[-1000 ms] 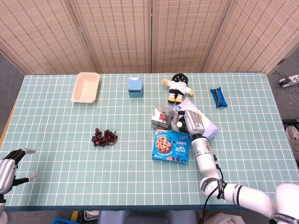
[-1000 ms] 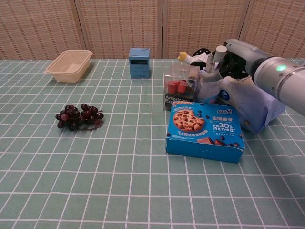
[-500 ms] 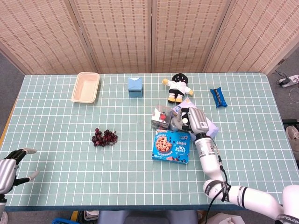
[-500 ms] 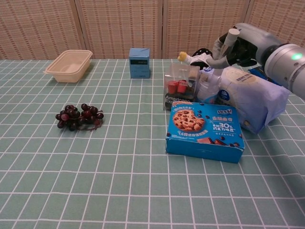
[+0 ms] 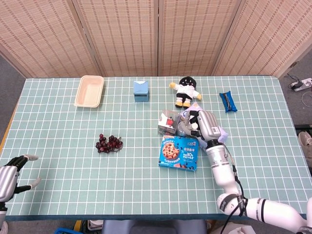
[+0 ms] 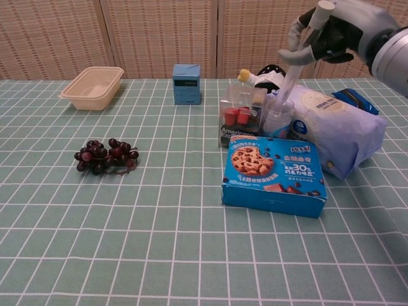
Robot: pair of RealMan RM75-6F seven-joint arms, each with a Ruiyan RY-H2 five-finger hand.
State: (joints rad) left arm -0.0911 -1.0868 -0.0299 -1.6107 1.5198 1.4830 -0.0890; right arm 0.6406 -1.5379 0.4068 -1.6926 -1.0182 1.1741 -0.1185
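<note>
Right hand (image 6: 328,30), upper right of frame, hangs above the bag (image 6: 335,127) with fingers curled around a white rod, lifting it.

The blue cookie box (image 6: 274,175) reads "30%", its smaller print seemingly illegible.

— What do we see behind the surface (image 5: 58,146)?

— We see a folding screen (image 5: 158,36) of woven, reed-like panels in tan, framed in pale wood, running across the whole back.

— And the surface itself?

— We see a green cloth with a white grid covering it, evenly lit, with soft shadows.

— The floor?

— We see grey floor (image 5: 9,83) at both sides, and on the right a white power strip (image 5: 298,85) with cables.
</note>
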